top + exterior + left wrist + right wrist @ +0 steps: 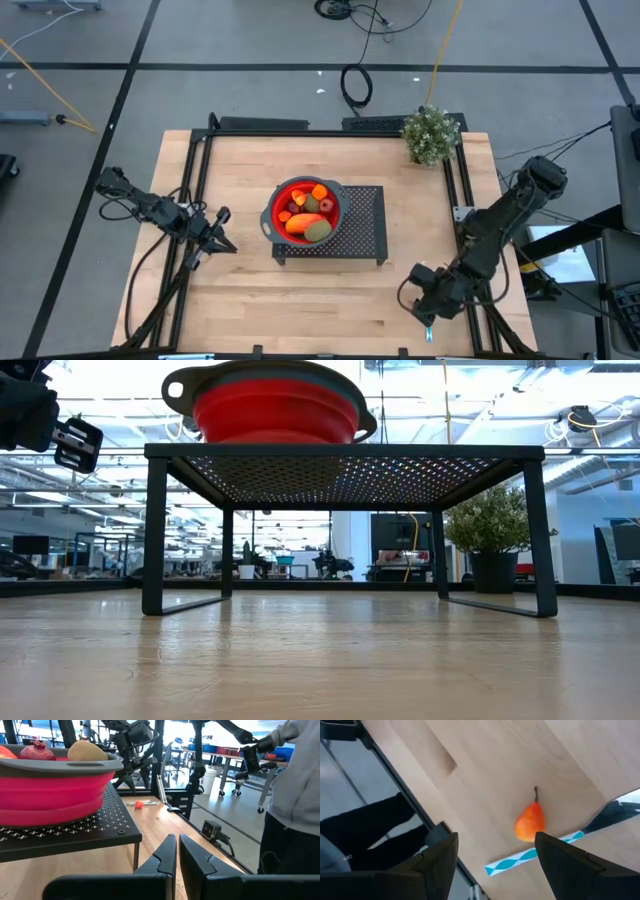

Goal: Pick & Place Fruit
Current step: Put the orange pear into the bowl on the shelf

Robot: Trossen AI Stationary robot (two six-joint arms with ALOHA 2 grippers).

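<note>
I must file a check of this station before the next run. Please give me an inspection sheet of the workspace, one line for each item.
Surface: wooden table, with a black perforated rack at its middle.
Job's things: red bowl on the rack, holding fruit; one small orange pear lies on the table by the right pincer.
Clutter: utensil with a light-blue striped handle beside the pear; potted plant at the table's far right corner.
Grippers: left pincer shut, left of the rack; right pincer open, over the pear near the table's front right edge.
Cables: several on the floor beyond the table.
Surroundings: a person in grey stands beside the table.
</note>
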